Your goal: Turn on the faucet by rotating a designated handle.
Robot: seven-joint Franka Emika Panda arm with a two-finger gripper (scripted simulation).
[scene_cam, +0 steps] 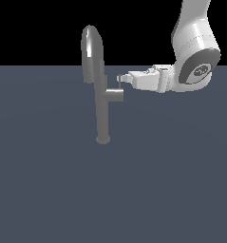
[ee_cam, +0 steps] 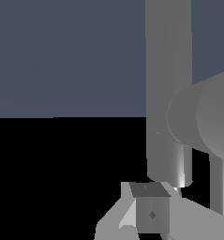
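Exterior view: handle (scene_cam: 120,84) stands upright on faucet (scene_cam: 101,102), beside fingers (scene_cam: 120,78).

The faucet (scene_cam: 103,102) stands on the table (scene_cam: 48,190), its base planted a little to the exterior view's left of the middle and nearer the far edge than the near one. Its stem rises straight up from the base, and the spout arches over the top, above the far edge's line. A stubby cylinder (scene_cam: 116,96) branches from the stem toward the exterior view's right. The handle (scene_cam: 120,84) stands up from that cylinder's outer end. The tool (scene_cam: 121,78) reaches in level from the exterior view's right, its tips right at the top of the handle, above the cylinder. The arm (scene_cam: 193,57) sits farther right, toward the far right corner.
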